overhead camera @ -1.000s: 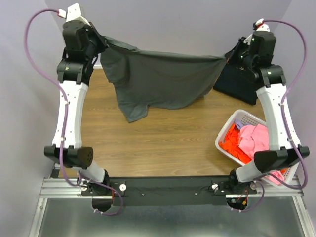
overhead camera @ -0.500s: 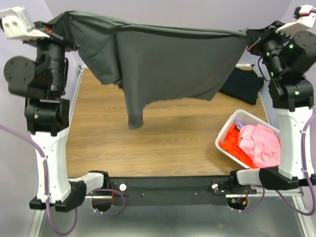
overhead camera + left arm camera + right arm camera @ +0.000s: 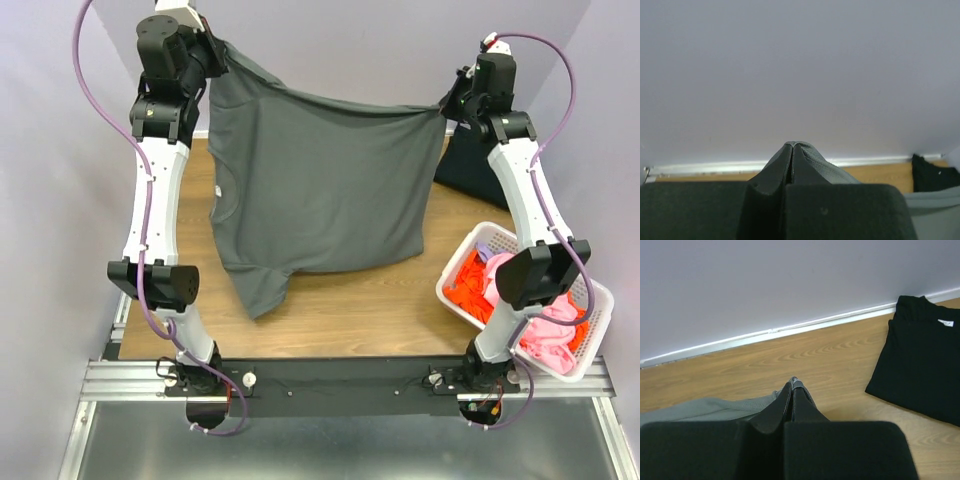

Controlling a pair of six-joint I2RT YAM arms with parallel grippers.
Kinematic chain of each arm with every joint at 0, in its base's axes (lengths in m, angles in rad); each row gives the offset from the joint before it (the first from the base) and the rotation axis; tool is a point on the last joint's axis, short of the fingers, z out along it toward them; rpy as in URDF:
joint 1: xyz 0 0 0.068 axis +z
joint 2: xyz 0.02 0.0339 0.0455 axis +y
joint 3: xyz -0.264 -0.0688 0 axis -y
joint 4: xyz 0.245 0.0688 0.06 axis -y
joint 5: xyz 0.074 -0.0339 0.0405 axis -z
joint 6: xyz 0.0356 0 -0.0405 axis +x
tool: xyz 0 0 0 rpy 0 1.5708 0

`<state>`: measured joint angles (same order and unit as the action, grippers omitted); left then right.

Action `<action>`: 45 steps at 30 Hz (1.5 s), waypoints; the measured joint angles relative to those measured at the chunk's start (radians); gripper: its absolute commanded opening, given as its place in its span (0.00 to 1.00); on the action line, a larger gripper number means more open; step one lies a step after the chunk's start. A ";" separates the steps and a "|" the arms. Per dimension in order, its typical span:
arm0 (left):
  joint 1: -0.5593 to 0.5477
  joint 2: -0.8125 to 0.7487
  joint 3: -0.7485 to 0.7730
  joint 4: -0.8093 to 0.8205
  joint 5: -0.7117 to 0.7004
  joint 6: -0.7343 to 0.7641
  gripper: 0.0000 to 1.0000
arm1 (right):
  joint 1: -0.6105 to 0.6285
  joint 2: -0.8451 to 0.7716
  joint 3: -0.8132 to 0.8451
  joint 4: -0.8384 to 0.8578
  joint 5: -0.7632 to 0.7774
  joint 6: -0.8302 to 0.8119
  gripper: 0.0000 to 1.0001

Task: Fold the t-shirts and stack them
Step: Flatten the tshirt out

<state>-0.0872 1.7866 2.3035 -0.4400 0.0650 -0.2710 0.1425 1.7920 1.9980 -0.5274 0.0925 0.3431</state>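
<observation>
A dark grey t-shirt (image 3: 320, 185) hangs spread between my two grippers above the wooden table, its lower sleeve drooping at the front left. My left gripper (image 3: 212, 48) is shut on its top left corner; the cloth (image 3: 812, 162) shows pinched between the fingertips in the left wrist view. My right gripper (image 3: 447, 105) is shut on its top right corner, with grey cloth (image 3: 715, 409) trailing left of the fingers. A folded black t-shirt (image 3: 480, 165) lies at the back right; it also shows in the right wrist view (image 3: 922, 360). Orange (image 3: 470, 290) and pink (image 3: 545, 325) t-shirts lie in the basket.
A white slatted plastic basket (image 3: 492, 238) stands at the right front of the table. The wall runs close behind the table's back edge (image 3: 790, 330). Bare wood (image 3: 350, 310) shows in front of the hanging shirt.
The right arm has come down a little and the left arm has risen a little, and both have moved slightly inward. The grey shirt now hangs lower and flatter, spread wider toward the table.
</observation>
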 measured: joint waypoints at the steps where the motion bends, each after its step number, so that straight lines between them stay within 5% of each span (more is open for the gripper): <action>1: 0.000 0.008 0.000 -0.020 0.000 0.005 0.00 | 0.000 0.008 0.000 -0.003 0.000 0.000 0.01; 9: 0.000 -0.096 -0.083 -0.052 -0.007 0.061 0.00 | 0.000 -0.055 0.019 -0.003 -0.006 0.007 0.01; 21: 0.000 -0.382 -0.386 -0.069 -0.069 0.082 0.00 | 0.003 -0.349 -0.219 0.003 -0.063 0.049 0.01; 30: 0.000 -0.545 -0.254 -0.196 -0.117 0.107 0.00 | 0.009 -0.465 -0.122 -0.076 -0.077 0.050 0.01; 37: 0.000 -0.523 -0.043 -0.241 -0.056 0.114 0.00 | 0.010 -0.484 -0.058 -0.114 -0.085 0.095 0.01; 45: 0.000 -0.386 -0.141 -0.228 0.057 0.149 0.00 | 0.010 -0.415 -0.108 -0.118 -0.036 0.150 0.01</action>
<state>-0.0872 1.4006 2.1624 -0.6682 0.1219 -0.1223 0.1524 1.3766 1.8904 -0.6453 0.0563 0.4931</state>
